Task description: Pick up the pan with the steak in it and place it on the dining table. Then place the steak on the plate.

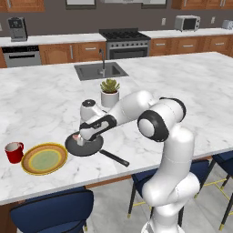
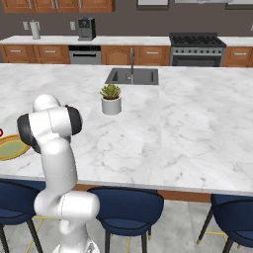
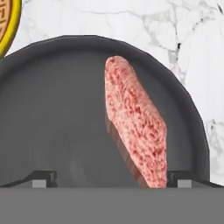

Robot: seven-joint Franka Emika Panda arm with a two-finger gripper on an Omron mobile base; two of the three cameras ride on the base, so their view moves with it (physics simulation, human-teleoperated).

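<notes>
The pan (image 1: 84, 145) already sits on the dining table (image 1: 191, 91), just beside the plate (image 1: 44, 159), so the first half of the task looks done and the step in hand is getting the steak (image 3: 135, 120) out of the pan.

The gripper (image 3: 111, 178) hovers low over the pan, pointing down into it, with its jaws spread wide and nothing between them. In the hand view the two fingertips (image 3: 43, 178) straddle the near part of the pan floor, and the steak's lower end reaches towards the right-hand tip.

The next move, as a judgement, calls for lowering until the fingers bracket the steak across its narrow width, then closing on it. The steak lies skewed relative to the jaws and off to one side, so a small shift and perhaps a turn of the wrist seems needed first. After that comes a lift clear of the pan's rim and a short carry to the plate.

The steak is a pinkish-red, mottled slab, long and narrow, much smaller than the pan. It appears tilted up on one long edge rather than lying flat, with a reflection on the dark pan floor beside it. The pan's long black handle (image 1: 114, 158) points away from the plate.
</notes>
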